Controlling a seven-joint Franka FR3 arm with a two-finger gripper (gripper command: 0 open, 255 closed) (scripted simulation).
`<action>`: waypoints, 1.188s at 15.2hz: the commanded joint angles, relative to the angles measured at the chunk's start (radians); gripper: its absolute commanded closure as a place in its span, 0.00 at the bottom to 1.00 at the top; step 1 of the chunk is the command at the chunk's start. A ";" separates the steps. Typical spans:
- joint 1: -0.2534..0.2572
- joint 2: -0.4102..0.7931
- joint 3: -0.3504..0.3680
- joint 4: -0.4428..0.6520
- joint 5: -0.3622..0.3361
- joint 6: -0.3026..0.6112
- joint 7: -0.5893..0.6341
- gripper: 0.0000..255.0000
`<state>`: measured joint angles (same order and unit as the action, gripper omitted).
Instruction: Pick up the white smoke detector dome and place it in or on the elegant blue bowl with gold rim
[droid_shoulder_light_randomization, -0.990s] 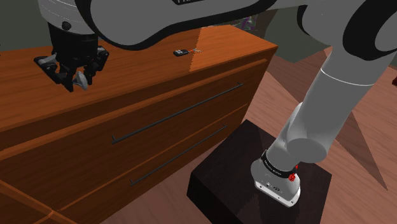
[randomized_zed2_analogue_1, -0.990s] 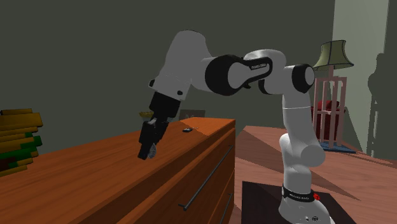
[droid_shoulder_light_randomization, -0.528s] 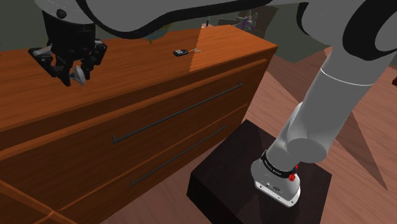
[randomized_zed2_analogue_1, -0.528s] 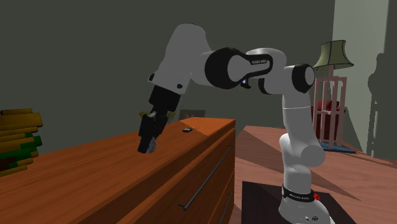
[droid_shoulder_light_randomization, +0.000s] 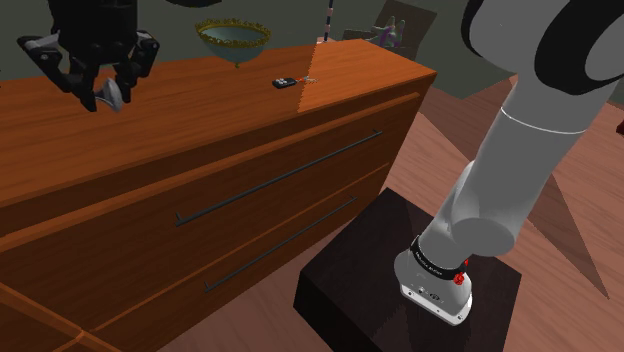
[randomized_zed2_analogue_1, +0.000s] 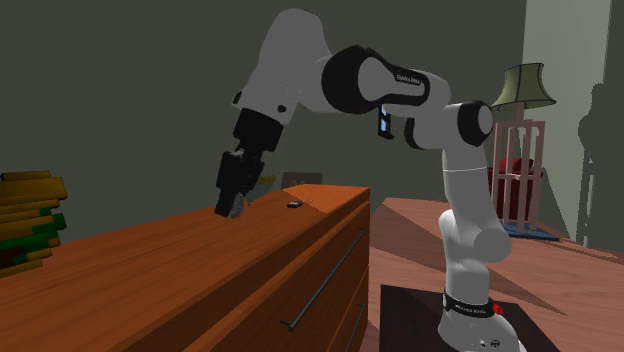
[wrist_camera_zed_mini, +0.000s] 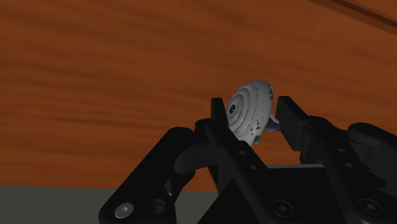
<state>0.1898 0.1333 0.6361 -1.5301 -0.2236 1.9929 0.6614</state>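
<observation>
A pale grey ridged smoke detector dome (wrist_camera_zed_mini: 250, 111) is clasped between my two black fingers, held on edge above the wooden dresser top (wrist_camera_zed_mini: 127, 76). In the shoulder view my gripper (droid_shoulder_light_randomization: 103, 95) hangs over the dresser near the view's upper left, shut on the dome (droid_shoulder_light_randomization: 112, 96). The blue bowl with a gold rim (droid_shoulder_light_randomization: 233, 38) stands at the dresser's far edge, to the right of the gripper in the shoulder view. In the second exterior view the gripper (randomized_zed2_analogue_1: 232, 205) is raised above the dresser (randomized_zed2_analogue_1: 180, 270) with the dome (randomized_zed2_analogue_1: 235, 208) at its tip.
A small dark key fob (droid_shoulder_light_randomization: 285, 82) lies on the dresser between the bowl and its right end. Stacked books (randomized_zed2_analogue_1: 25, 220) sit at the far end. The black stand (droid_shoulder_light_randomization: 380, 280) is beside the dresser. A lamp (randomized_zed2_analogue_1: 525, 88) and red chair stand behind.
The gripper has risen with the dome and shifted toward the shoulder view's upper left. The arm has lifted, and the bowl has come into sight behind it.
</observation>
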 joint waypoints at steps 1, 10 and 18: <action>0.001 0.001 0.001 0.029 0.001 -0.028 -0.005 1.00; 0.031 0.052 0.008 0.210 -0.030 -0.170 -0.006 1.00; 0.089 0.132 0.013 0.425 -0.088 -0.319 -0.003 1.00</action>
<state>0.2695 0.2528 0.6485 -1.1365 -0.3024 1.6952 0.6579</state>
